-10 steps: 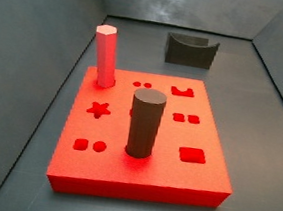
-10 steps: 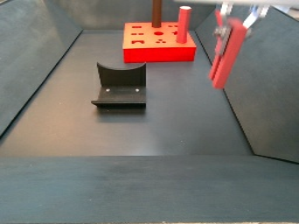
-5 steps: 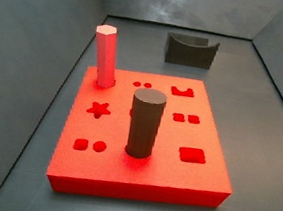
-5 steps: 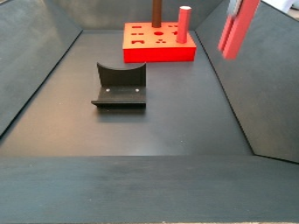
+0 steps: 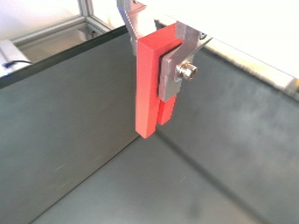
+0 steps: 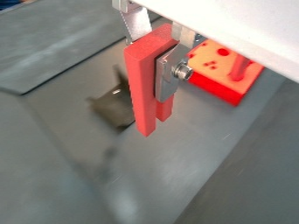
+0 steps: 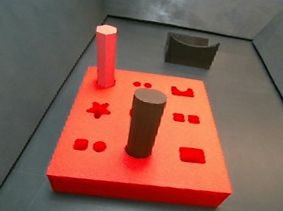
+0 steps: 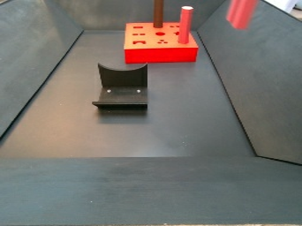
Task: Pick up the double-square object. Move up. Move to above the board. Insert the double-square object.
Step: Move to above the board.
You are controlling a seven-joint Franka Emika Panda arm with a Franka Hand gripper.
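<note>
Dark grey bench floor and sloping walls lie beneath me. My fingers (image 5: 170,59) are closed on the double-square object (image 5: 156,83), gripping its upper part so the red bar hangs straight down, high off the floor; in a side view only its lower end (image 8: 242,11) shows at the upper edge. Farther off, the board (image 7: 161,175) rests on the floor with a red hexagonal peg (image 7: 106,56) and dark grey cylinder (image 7: 145,124) upright in it, the fixture (image 8: 122,86) apart from it
</note>
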